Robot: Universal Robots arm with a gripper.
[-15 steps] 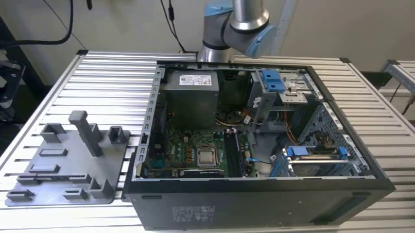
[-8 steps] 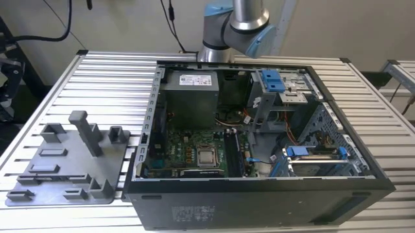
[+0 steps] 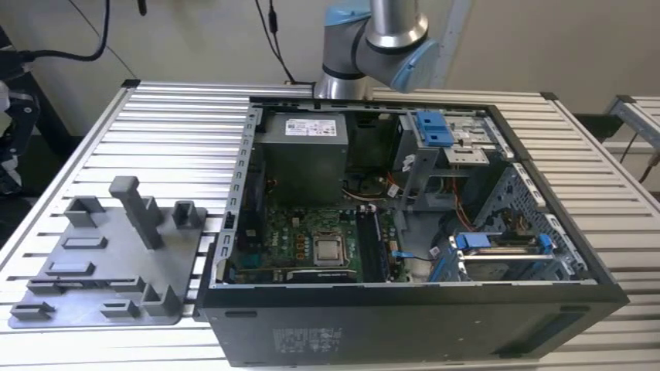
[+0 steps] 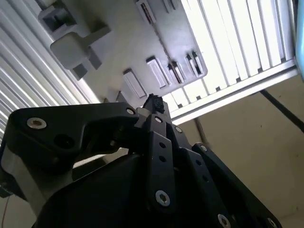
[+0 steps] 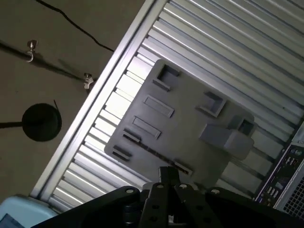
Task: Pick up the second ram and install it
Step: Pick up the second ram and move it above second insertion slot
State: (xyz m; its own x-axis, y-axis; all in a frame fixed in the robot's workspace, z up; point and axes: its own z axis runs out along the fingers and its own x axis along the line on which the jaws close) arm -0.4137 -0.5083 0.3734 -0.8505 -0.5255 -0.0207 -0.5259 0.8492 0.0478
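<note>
Black pincer (image 5: 168, 175), tips pressed together, hangs above the flat grey plastic fixture tray (image 5: 190, 126). Under the tray lies the ribbed aluminium surface (image 5: 237, 38), and just beside it stands an open black computer case (image 3: 413, 321).

Taken from high up in the exterior view, angled down on open computer case (image 3: 413, 325) and grey tray (image 3: 108, 267) on slatted bench (image 3: 175, 124). Looking down past gripper (image 4: 152, 102) (image 5: 168, 175) in both wrist views, well above that same tray (image 4: 123, 47) (image 5: 190, 128).

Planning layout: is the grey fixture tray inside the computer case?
No, the fixture tray lies on the slatted table, outside the computer case.
</note>
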